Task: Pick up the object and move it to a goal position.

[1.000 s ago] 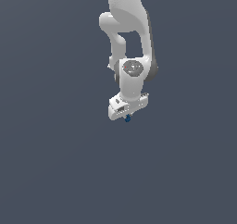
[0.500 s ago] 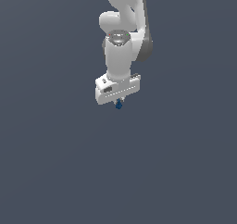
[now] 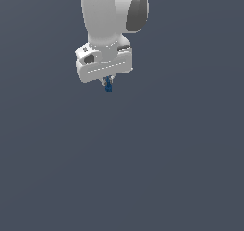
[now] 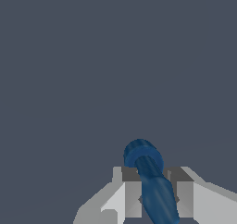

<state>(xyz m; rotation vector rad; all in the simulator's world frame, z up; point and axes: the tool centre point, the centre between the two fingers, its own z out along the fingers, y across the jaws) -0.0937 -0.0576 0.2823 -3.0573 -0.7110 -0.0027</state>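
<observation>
- In the exterior view, a white robot arm [image 3: 112, 15] hung down from the top edge of the frame, slightly left of centre, against a plain dark grey-blue background.
- At the arm's lower end sat the wide white gripper [image 3: 108, 84] body, tilted so that its side toward the exterior view's left sat lower than the other side.
- A tiny dark blue object [image 3: 108, 87] poked out just below the gripper, in the upper middle of the frame. It was far smaller than the gripper body, and its rounded end pointed downward.
- The fingers were almost hidden in this view; only short pale tips showed just above the object.
- In the wrist view, the same dark blue object [image 4: 150, 179] appeared large, near the bottom of the frame, right of centre.
- Its ringed, rounded end pointed up into the frame, while its smooth shaft ran toward the bottom edge.
- Two grey fingers [image 4: 132, 193] stood on either side of the shaft, drawn in narrow and clamped against it.
</observation>
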